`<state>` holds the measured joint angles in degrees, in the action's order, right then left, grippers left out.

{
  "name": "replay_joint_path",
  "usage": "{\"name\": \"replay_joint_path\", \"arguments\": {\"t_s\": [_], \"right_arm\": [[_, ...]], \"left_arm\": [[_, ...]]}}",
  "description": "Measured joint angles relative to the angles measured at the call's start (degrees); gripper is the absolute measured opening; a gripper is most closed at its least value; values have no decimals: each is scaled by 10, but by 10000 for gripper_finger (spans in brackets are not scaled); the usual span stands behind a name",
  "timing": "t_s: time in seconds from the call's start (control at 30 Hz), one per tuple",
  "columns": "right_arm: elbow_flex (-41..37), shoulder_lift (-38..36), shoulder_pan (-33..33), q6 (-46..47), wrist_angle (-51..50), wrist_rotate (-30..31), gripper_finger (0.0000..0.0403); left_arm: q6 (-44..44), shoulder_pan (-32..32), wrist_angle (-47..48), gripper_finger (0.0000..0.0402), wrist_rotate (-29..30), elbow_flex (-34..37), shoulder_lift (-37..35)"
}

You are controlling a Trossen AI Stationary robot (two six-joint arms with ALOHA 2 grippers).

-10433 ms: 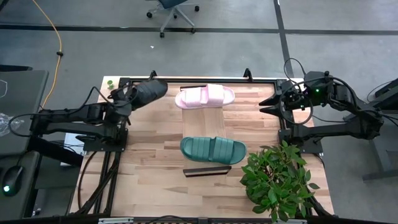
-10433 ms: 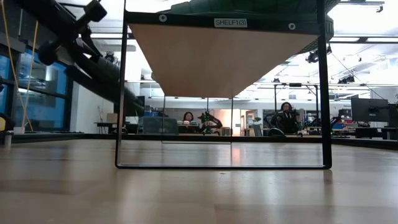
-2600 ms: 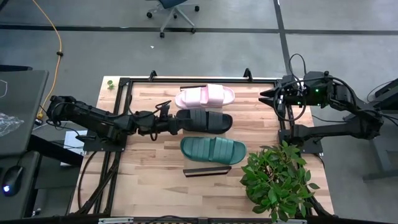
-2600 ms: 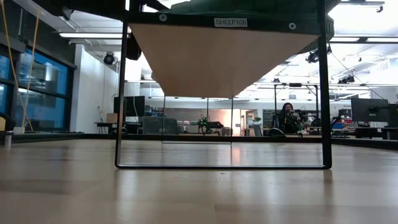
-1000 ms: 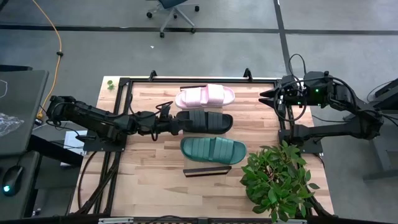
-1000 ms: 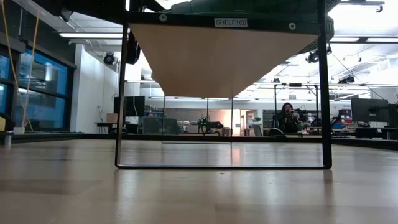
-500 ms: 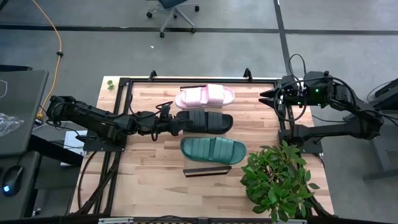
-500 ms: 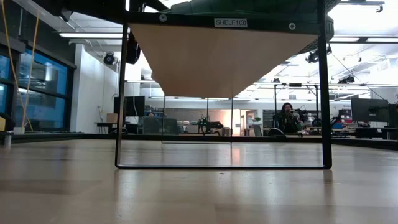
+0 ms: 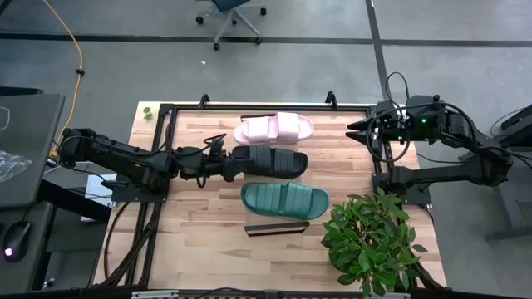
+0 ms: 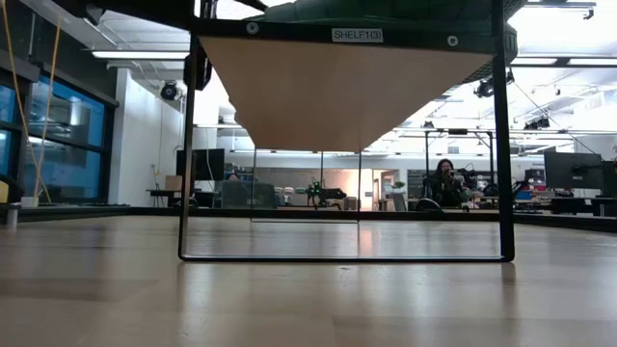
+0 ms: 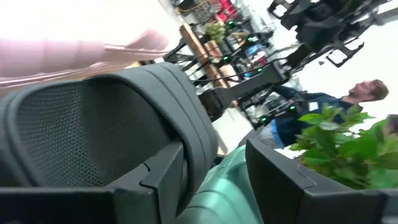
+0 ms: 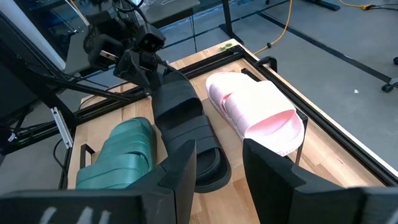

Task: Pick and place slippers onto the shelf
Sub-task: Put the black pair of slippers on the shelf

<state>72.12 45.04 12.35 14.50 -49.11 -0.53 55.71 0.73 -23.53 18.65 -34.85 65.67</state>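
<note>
The black slipper [image 9: 270, 160] is now shifted slightly toward 9 o'clock on the shelf [image 9: 287, 179], between pink [image 9: 274, 129] and teal [image 9: 285, 199]. The left gripper [image 9: 230, 164] jaws are clamped on its heel; release seems near. The right gripper [image 9: 356, 135], at 3 o'clock, has jaws apart.

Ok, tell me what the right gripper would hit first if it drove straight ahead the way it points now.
Probably the black slipper. The right gripper is open and waits at the table's right edge, aimed across the shelf. The pink slipper lies just beside that line, so depth leaves some doubt.
</note>
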Motion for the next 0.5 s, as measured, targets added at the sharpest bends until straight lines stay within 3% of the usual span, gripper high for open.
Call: {"name": "replay_joint_path", "arguments": {"t_s": [0.5], "right_arm": [[0, 0, 0, 0, 0, -8, 123]], "left_arm": [[29, 0, 45, 176, 4, 0, 0]]}}
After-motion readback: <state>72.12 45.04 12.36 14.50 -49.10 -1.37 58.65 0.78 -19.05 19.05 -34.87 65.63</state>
